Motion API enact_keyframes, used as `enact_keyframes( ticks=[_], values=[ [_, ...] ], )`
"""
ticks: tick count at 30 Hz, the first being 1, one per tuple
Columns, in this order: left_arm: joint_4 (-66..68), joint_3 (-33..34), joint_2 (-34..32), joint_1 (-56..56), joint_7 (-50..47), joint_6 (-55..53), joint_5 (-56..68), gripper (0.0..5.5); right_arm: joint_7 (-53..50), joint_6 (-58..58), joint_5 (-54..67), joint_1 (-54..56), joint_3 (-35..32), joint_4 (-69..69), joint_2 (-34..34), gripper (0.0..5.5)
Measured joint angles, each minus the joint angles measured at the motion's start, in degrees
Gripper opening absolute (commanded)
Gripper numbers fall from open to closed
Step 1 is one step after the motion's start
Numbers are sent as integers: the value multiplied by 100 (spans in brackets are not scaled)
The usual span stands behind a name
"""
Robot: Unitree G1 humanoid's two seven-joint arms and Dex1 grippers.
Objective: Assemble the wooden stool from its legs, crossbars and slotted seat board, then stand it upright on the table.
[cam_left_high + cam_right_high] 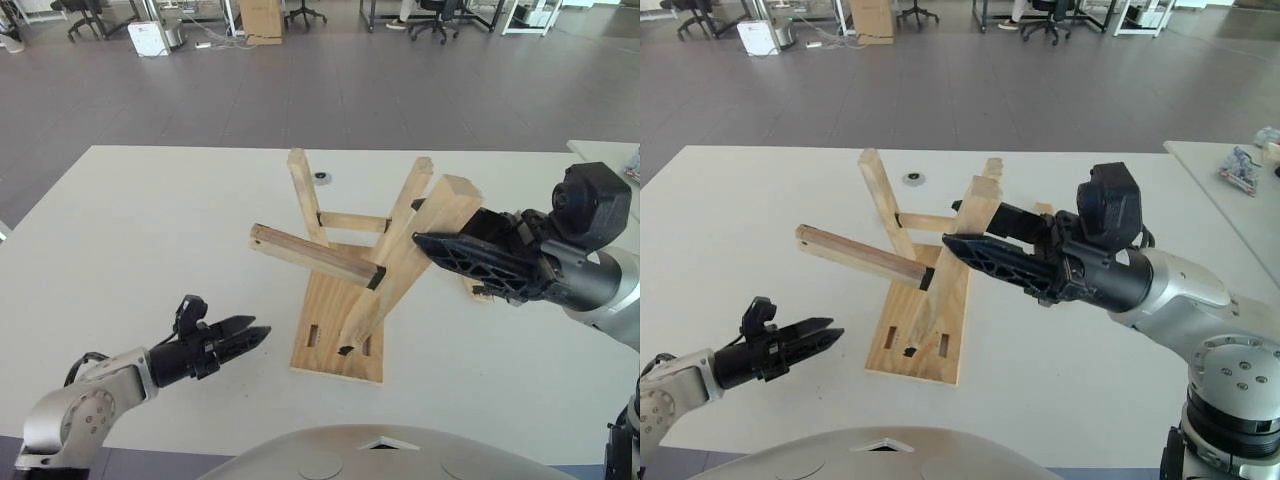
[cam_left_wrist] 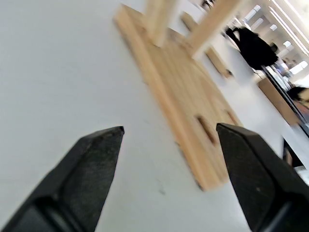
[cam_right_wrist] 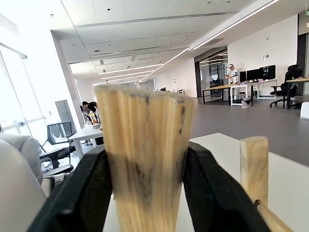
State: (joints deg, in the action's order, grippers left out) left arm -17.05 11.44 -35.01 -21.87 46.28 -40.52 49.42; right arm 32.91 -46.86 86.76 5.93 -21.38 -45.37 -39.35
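Right gripper (image 3: 147,186) pinches the upper end of a pale wooden leg (image 1: 395,275), which slants down away from it to the slotted seat board (image 1: 325,305); whether its foot sits in a slot is hard to make out. Board lies flat on the table (image 1: 140,230), other legs (image 1: 305,195) and a crossbar (image 1: 350,221) standing from it, two slots (image 1: 313,335) bare at the end nearest the left gripper (image 1: 258,328), which hovers spread just beside.

Seat board (image 1: 330,325) on table (image 1: 130,230), legs (image 1: 305,195) standing in it, left hand (image 1: 258,335) left of board
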Motion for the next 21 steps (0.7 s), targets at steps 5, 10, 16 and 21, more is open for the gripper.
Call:
enact_keyframes(
  ticks=[5,10,16,21],
  values=[
    [162,-137,59,-1,174,385,-415,355,1167,460,-1500,-587,261,-52,-286,203],
    [344,-159,77,135,317,563,-517,355,1820,1028,-2528,-811,494,31,-327,203],
    [479,-160,77,73,470,633,-652,355,1967,1367,-2904,-891,814,74,-256,203],
    [575,-160,77,220,563,633,-698,355,1878,1519,-2956,-894,1026,-22,-139,203]
  ],
)
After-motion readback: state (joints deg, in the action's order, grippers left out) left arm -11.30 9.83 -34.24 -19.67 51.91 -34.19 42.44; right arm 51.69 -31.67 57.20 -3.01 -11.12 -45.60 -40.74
